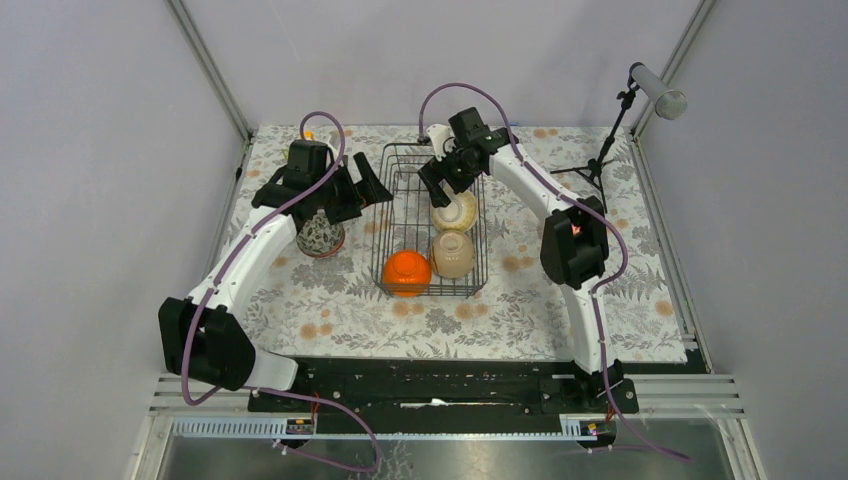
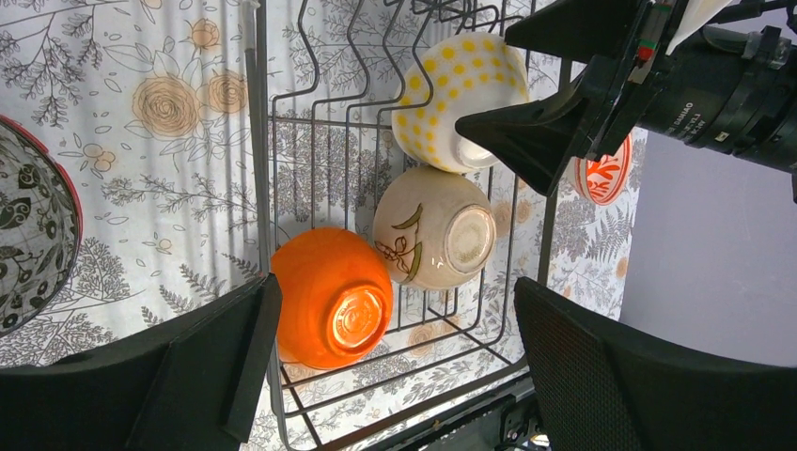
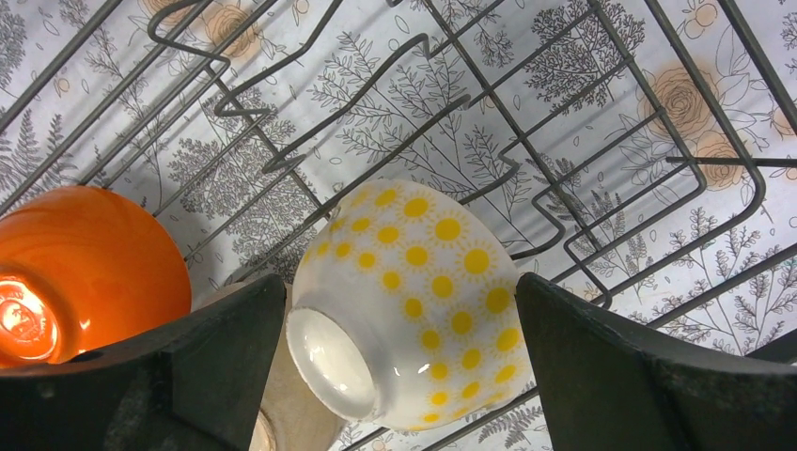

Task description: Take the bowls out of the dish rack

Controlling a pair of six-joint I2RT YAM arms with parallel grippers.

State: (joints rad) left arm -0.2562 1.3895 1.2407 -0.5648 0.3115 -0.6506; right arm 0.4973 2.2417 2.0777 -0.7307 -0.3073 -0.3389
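1. Centrally, the dish rack (image 1: 383, 215) holds three bowls, all with their feet showing. An orange bowl (image 1: 406, 271) is in its near left corner, a cream bowl (image 1: 452, 254) is just beside that, and a yellow-dotted bowl (image 1: 455, 212) is behind the cream one.
2. Over the rack, the right gripper (image 1: 441, 188) hangs with its jaws spread wide on either side of the yellow-dotted bowl, gripping nothing.
3. Just left of the rack, the left gripper (image 1: 362, 192) is also wide and empty, above a black-and-white patterned bowl (image 1: 321, 236) standing outside the rack.
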